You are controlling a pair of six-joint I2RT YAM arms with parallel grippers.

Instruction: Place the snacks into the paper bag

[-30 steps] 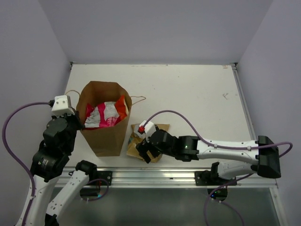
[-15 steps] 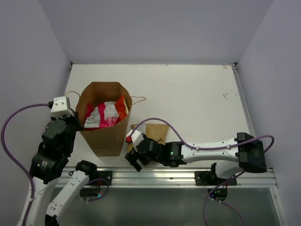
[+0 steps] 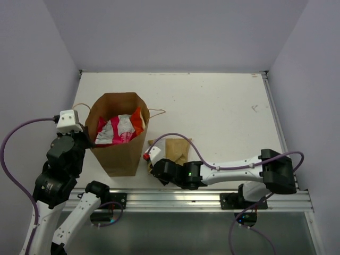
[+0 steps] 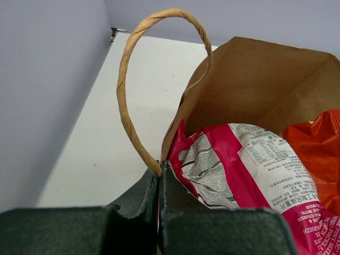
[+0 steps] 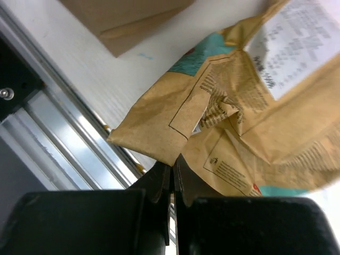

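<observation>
Low, leftward, right claw (image 5: 171,166) on tan packet (image 5: 255,133); left claw (image 4: 159,178) on paper bag (image 4: 265,79).

tan packet (image 3: 178,148) half hidden beneath right arm (image 3: 234,167), magenta packet (image 4: 236,167) cut off at frame edge

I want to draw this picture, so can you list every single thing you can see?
paper bag: 1, brown, standing on the table's left side
twine handles: 2, tan, at the bag's mouth
magenta-and-white packet: 1, inside the bag
orange packet: 1, inside the bag, beside the magenta one
tan packet: 1, tan with a white label, just right of the bag
table: 1, white
metal rail: 1, silver, along the near edge
cables: 2, purple, one on each arm
left gripper: 1, black, shut on the bag's rim
right gripper: 1, black, shut on the tan packet's edge
</observation>
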